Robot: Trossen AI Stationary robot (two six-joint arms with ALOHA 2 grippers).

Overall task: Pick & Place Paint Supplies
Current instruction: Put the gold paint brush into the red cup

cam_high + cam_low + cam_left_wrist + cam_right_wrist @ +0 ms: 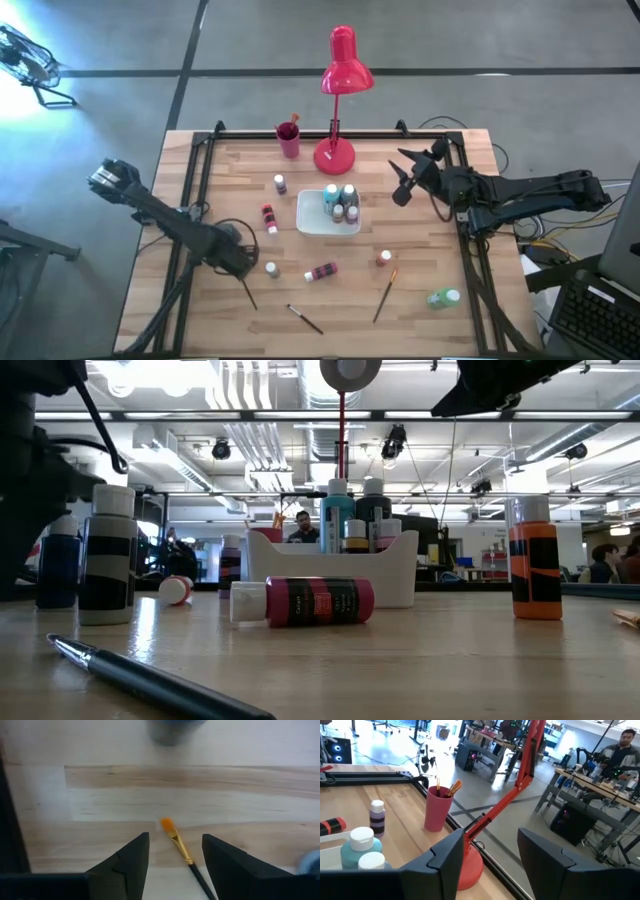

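Jaws on my left gripper (243,266) stand apart and hold nothing. In the high view it sits low over the left front part of the table (420,320), with a thin dark brush (249,293) running out from under it toward the near edge. My right gripper (404,182) hangs by the red lamp (334,152), also parted and empty, well apart from any brush, so the left arm is clearly the nearer one.

From up here I count six loose bottles: purple (280,183), red (269,217), a white-capped one (271,269), maroon lying down (322,271), orange (384,258) and green (443,297). About four more stand in the white tray (312,226). Three brushes lie on the wood: the dark one, another dark one (305,318) and a wooden one (384,294).

The low view adds little: the maroon bottle (300,602) lies on its side before the tray (400,575).

Through the left wrist camera the left gripper (175,839) straddles the brush (180,847). Its orange tip points ahead and its handle runs back between the fingers, slightly slanted. I judge a straight descent and close would catch it.

My right wrist view shows open fingers (445,862) facing the red lamp, with the red cup (437,810) off to the left.
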